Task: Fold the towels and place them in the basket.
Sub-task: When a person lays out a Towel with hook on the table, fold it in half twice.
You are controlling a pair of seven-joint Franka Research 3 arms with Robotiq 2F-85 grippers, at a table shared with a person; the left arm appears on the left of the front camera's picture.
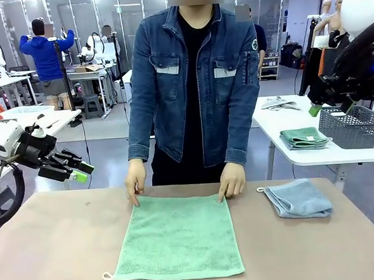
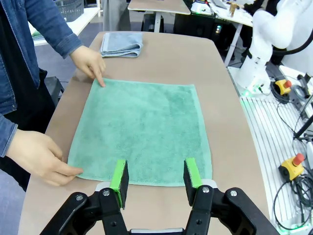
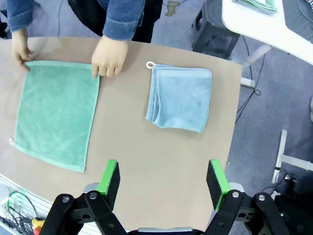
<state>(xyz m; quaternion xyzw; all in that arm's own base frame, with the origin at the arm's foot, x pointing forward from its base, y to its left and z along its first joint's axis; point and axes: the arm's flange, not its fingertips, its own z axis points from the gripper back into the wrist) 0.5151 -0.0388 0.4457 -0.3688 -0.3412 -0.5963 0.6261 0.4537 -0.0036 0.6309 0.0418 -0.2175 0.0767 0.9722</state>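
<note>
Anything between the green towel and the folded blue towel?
Nothing: bare tabletop between green towel and blue towel, clear in the right wrist view.

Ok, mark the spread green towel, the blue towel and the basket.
spread green towel [image 1: 177, 236]: front view, middle of the flat cloth.
blue towel [image 1: 300, 200]: front view, top of the folded cloth.
basket [image 1: 351, 132]: front view, lattice side wall.

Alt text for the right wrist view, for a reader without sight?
A green towel lies spread flat on the brown table, a person's hands on two corners; a folded blue-grey towel lies apart beside it. The open right gripper hovers above.
</note>
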